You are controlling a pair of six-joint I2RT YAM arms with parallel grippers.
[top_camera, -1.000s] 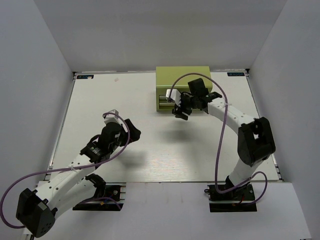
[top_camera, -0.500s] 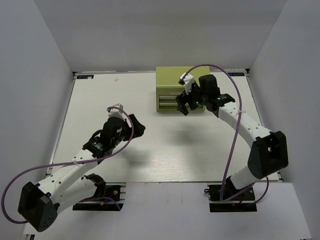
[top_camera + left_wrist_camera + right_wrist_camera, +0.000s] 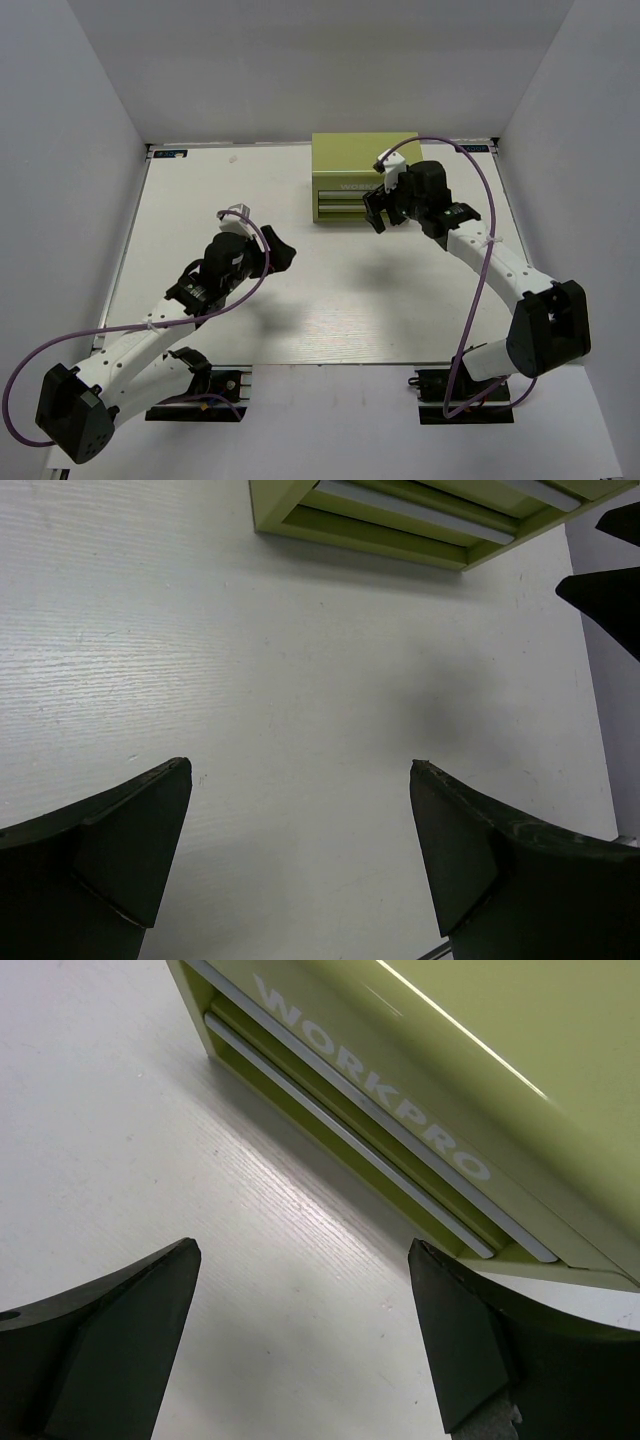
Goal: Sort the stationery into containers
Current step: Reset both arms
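The tool chest [image 3: 363, 158] sits on the table [image 3: 200, 200], at the far side and a bit right of the middle; its front faces the arms. The two drawers [image 3: 340, 206] are in that front, one above the other; the lettering [image 3: 370, 1075] sits near the top of the front. The right gripper [image 3: 377, 213] hangs just in front of the chest, by the right part of its front; the left gripper [image 3: 283, 250] is over the table, nearer the arms, left of the chest and well apart from it.

Robot lab cell: white table [image 3: 300, 300], bare white enclosure walls [image 3: 70, 180].
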